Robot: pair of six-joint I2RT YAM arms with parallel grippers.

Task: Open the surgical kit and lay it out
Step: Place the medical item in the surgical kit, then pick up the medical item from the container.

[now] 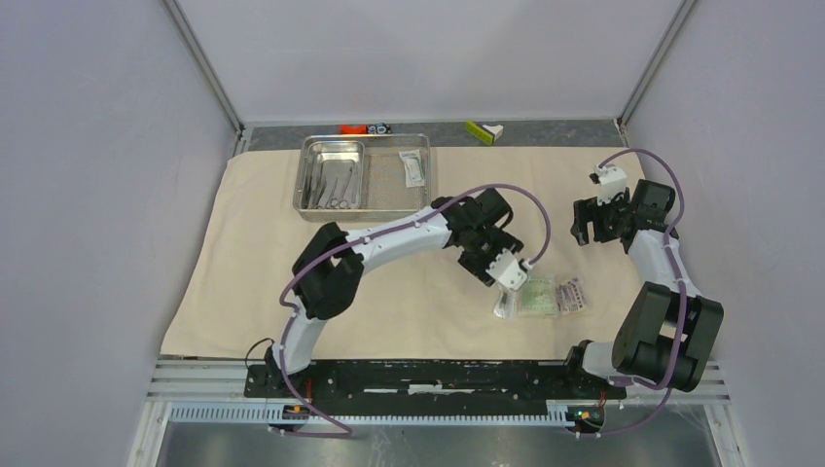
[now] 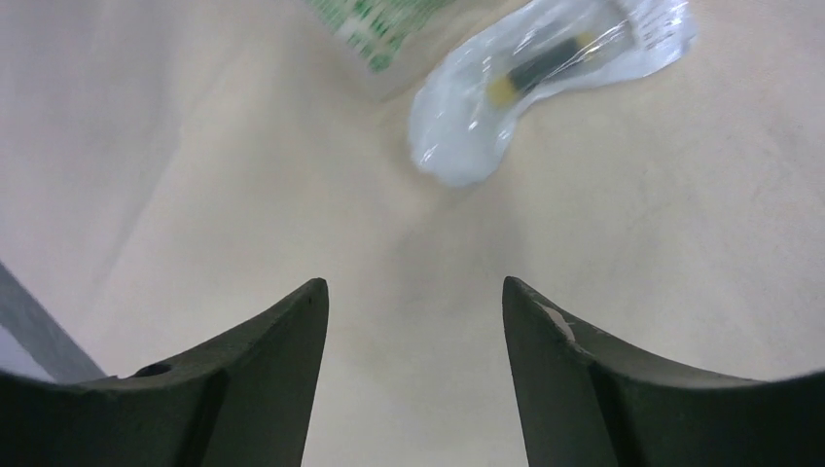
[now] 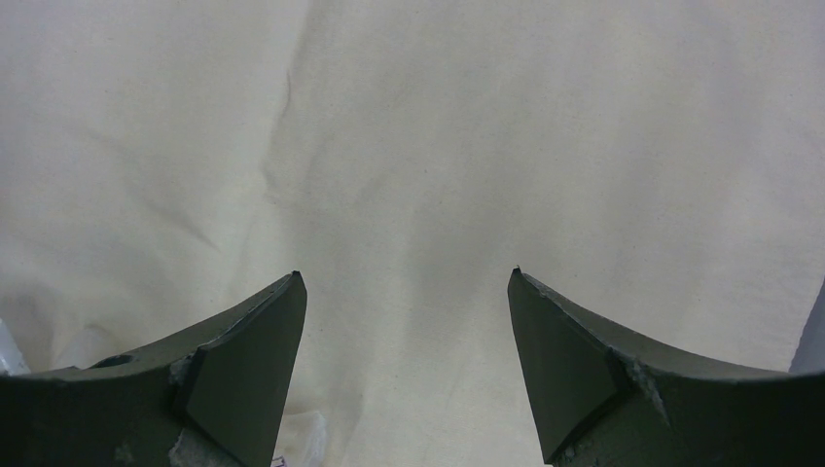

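The beige cloth wrap lies spread flat, and the steel tray sits on its far edge, left of the middle. Inside the tray, the inner tray fills the left half and holds thin metal instruments, too small to tell apart. One sealed packet lies in the tray's right half. Nearer than the tray and to its right, three packets lie close together on the cloth: a clear blister packet, a green-printed packet and a purple-printed packet. The left gripper hovers just beside the blister packet, its fingers spread with only bare cloth between them. The right gripper hangs well to the right of the tray, fingers wide apart over bare cloth, gripping nothing. Just beyond the tray's far rim lie small orange and black pieces; a yellow-green and white object lies further right.
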